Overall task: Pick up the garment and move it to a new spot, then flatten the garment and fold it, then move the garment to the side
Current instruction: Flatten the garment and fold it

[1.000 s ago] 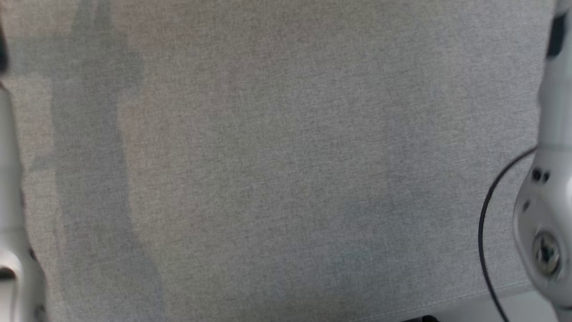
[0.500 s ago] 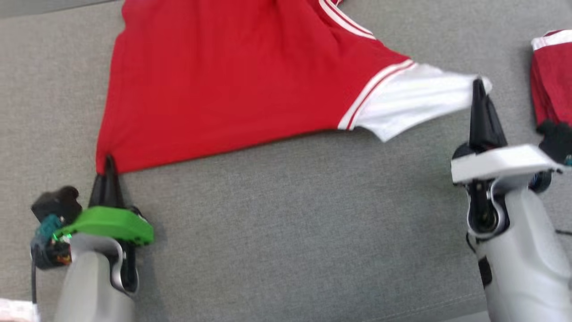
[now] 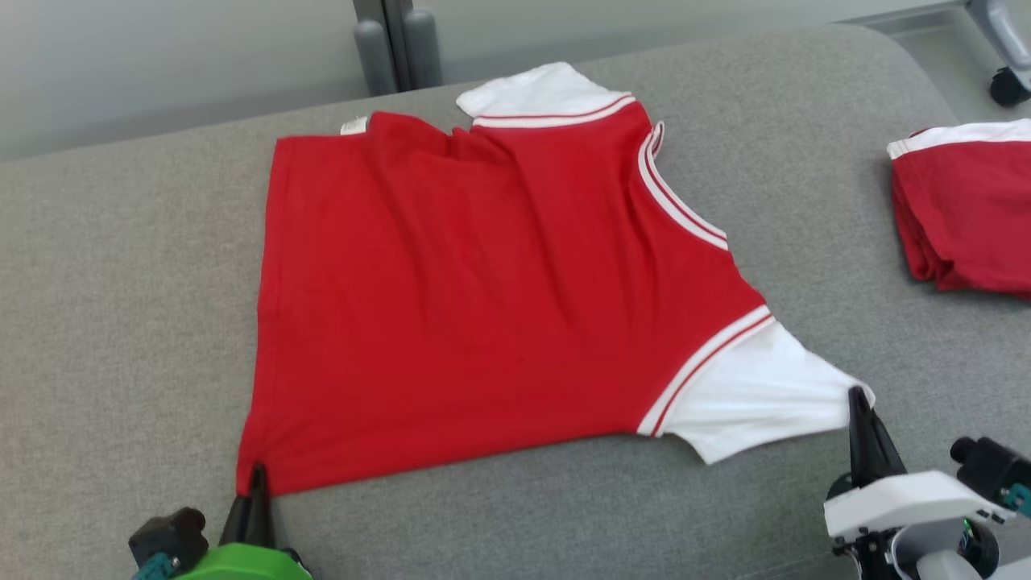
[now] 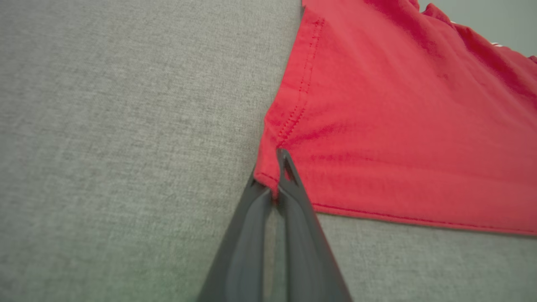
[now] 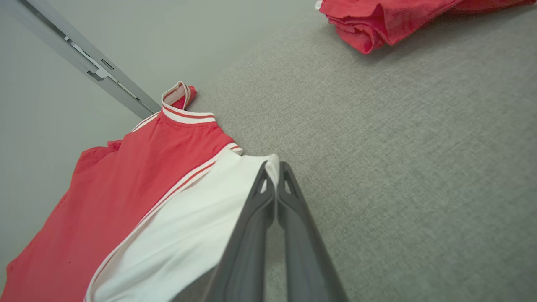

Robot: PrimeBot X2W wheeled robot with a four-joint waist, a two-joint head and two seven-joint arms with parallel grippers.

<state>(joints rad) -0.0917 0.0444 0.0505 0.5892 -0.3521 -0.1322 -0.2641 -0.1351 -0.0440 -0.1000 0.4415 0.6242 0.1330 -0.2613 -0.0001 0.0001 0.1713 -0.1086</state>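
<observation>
Grip is the weak link here. Your left gripper [image 4: 278, 170] is pinched fully closed on the bottom corner of the red shirt [image 3: 483, 306], right at the hem seam, with only the very tips holding cloth. Your right gripper [image 5: 275, 167] is likewise clamped tight on the edge of the white sleeve [image 3: 749, 395], again with just a sliver of fabric in its jaws. The shirt lies spread on the grey cushion [image 3: 121, 282], mostly flat, with the far sleeve [image 3: 540, 93] and the collar [image 3: 676, 201] a little bunched toward the back. If you pull the arms apart or drag toward yourself too briskly, I'd expect one of those thin bites to slip. The white sleeve is the likelier one, since it is drawn out to a point. The shirt would then swing from one corner and crumple. Lifting unevenly could tuck the body under itself and spoil the flattening. Both sets of tips sit low against the cushion, so pressing down while you slide may snag the upholstery. Mind the folded red pile [image 3: 962, 217] off to your right: it sits well apart from the white sleeve, but a wide sweep of the right arm could knock into it. Pushing away from you risks tipping the far sleeve over the cushion's back edge.
</observation>
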